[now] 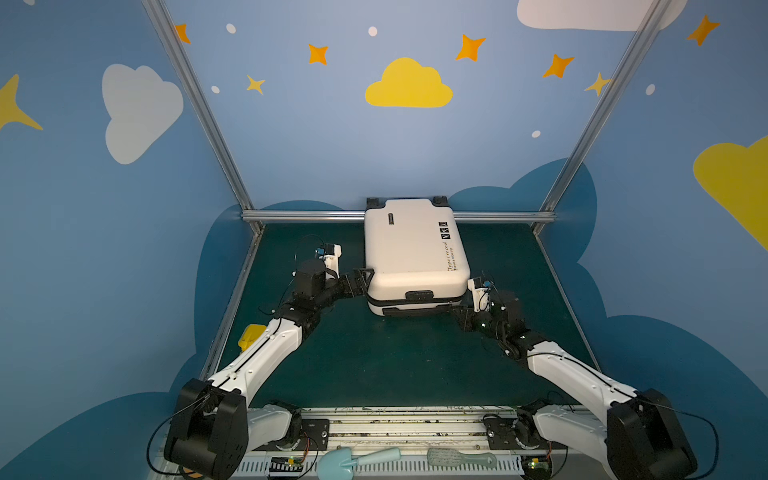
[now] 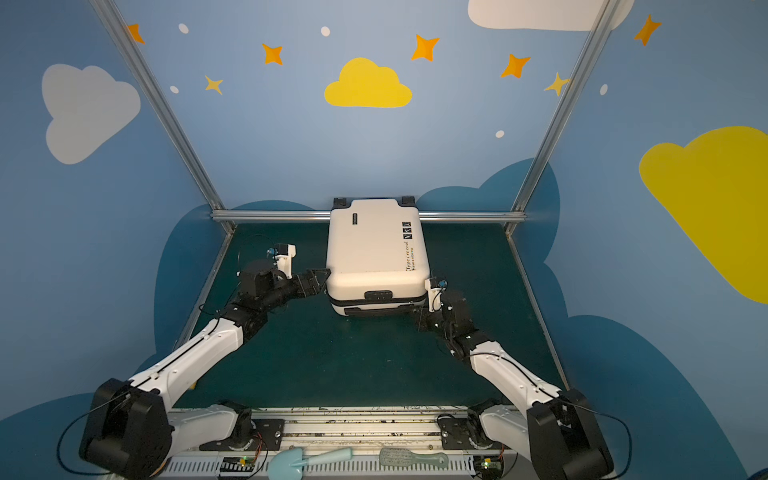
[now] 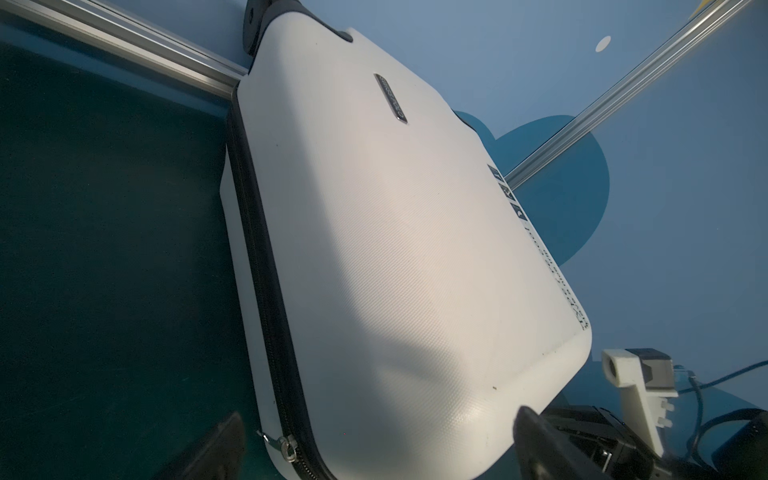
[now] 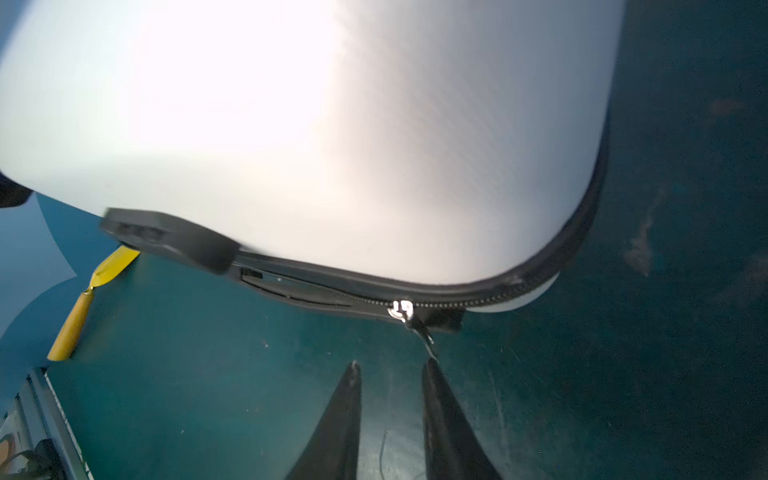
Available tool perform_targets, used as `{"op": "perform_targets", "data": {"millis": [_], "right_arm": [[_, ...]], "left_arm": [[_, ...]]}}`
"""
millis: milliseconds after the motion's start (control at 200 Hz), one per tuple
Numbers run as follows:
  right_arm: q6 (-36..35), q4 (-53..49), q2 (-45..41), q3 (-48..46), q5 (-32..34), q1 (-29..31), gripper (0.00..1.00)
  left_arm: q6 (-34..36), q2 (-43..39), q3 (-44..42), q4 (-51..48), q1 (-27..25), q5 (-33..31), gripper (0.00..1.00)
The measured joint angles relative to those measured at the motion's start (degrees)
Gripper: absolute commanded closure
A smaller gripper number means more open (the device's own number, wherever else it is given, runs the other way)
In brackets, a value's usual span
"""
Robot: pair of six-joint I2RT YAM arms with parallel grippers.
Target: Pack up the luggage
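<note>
Both top views: closed luggage [image 1: 411, 249] at twelve o'clock on my tabletop [image 1: 374, 365].
Left wrist: left hand [image 3: 378, 415] spread wide astride its stiff-looking, slick corner. Right wrist: right hand [image 4: 391, 363] narrowly parted, empty; I'd pinch that zipper pull [image 4: 409, 313].

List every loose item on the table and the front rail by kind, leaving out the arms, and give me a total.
White suitcase: 1
Toy shovels: 2, the light blue shovel and the yellow shovel
Pale green brush: 1
Total: 4
</note>
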Motion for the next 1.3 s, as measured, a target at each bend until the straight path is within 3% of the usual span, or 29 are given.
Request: {"op": "perform_targets", "data": {"millis": [421, 946, 1302], "right_arm": [[0.0, 2.19, 3.08, -0.17, 0.94, 0.28, 0.74], [0.44, 6.8, 7.34, -0.17, 2.12, 1.68, 0.83], [1.33, 10.27, 9.01, -0.55, 3.85, 2.08, 0.81]], "left_arm": [[-0.87, 1.33, 0.0, -0.09, 0.33, 1.36, 0.0], [-0.94, 2.89, 0.35, -0.11, 0.5, 2.23, 0.0], [-1.05, 3.85, 1.31, -0.07, 0.63, 3.15, 0.0]]}}
